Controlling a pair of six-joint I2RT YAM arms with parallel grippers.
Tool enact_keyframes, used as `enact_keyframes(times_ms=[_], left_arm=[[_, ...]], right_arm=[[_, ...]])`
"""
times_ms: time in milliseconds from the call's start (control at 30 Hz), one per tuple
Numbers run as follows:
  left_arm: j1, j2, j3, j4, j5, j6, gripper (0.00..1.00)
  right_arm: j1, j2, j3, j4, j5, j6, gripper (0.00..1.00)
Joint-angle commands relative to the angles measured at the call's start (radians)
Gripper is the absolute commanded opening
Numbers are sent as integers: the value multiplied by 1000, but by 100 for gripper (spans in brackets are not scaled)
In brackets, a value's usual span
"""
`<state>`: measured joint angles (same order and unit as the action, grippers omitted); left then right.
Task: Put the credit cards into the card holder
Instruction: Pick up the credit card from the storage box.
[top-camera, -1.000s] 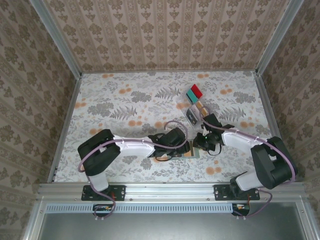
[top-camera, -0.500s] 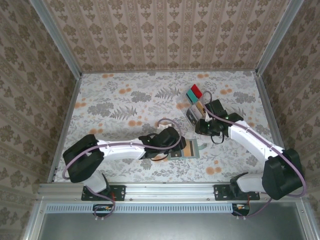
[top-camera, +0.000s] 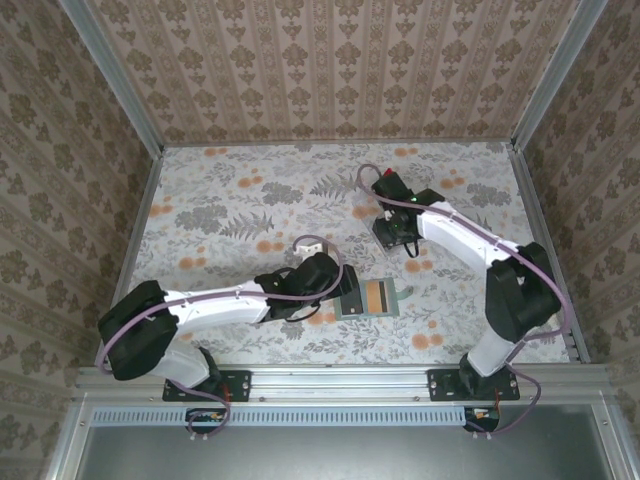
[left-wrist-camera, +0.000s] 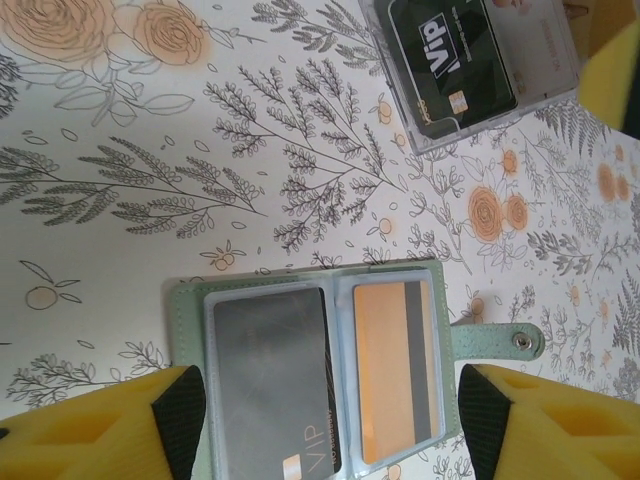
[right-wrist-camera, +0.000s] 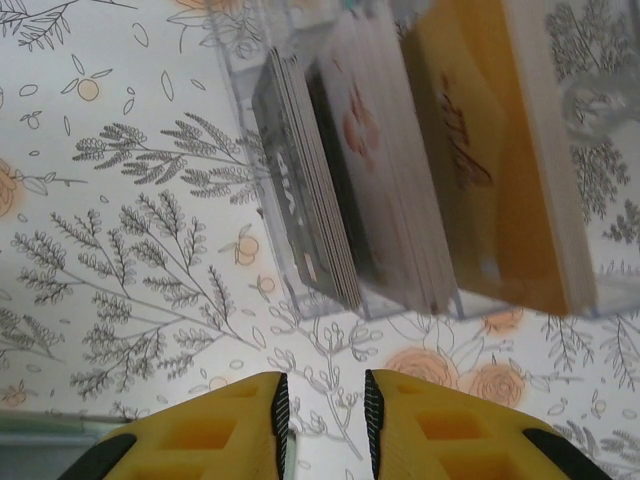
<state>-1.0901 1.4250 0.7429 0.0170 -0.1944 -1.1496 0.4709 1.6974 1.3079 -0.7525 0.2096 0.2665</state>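
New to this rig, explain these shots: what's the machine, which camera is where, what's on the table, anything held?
Two robot arms are bolted at the near edge of a table. The top picture looks down from above and behind them; the other two come from a camera on each wrist, yellow fingers at the bottom. On it lie an open green card holder with a grey card and an orange card in its pockets, and a clear tray of more cards. The left hand is open, fingers either side of the holder. The right hand, fingers narrowly apart, faces the tray. Neither holds anything.
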Motion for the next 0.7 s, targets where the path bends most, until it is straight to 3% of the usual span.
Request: enact_keyframes(times_ms=[0, 267, 667], left_arm=[[10, -39, -30, -33, -37, 13, 71], [25, -103, -65, -38, -55, 27, 80], [36, -123, -99, -38, -48, 1, 82]], right_arm=[[22, 74, 84, -74, 119, -36, 29], [49, 203, 186, -87, 216, -57, 31], [68, 302, 215, -82, 293, -81, 31]])
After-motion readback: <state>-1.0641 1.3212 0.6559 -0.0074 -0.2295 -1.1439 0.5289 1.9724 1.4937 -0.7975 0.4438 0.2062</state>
